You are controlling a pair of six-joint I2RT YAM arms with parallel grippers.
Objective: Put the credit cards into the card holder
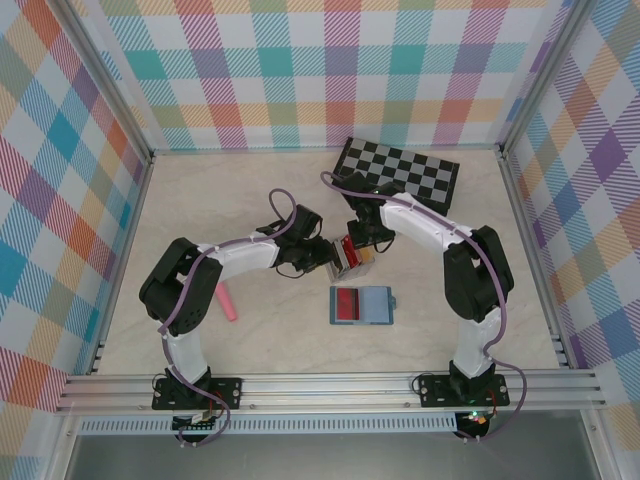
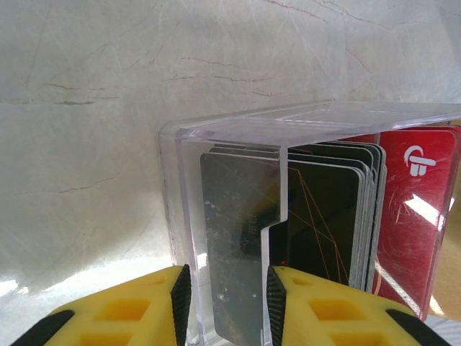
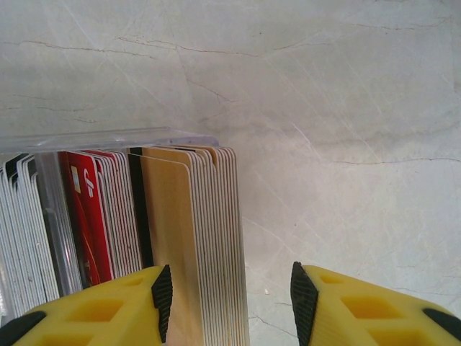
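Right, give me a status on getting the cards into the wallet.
Done: one red plastic card lies on the open blue-grey folding wallet. In hand: the left gripper clamps the clear plastic card box while the right gripper stands open around its tan cards, none lifted yet. Left: everything standing in that box.
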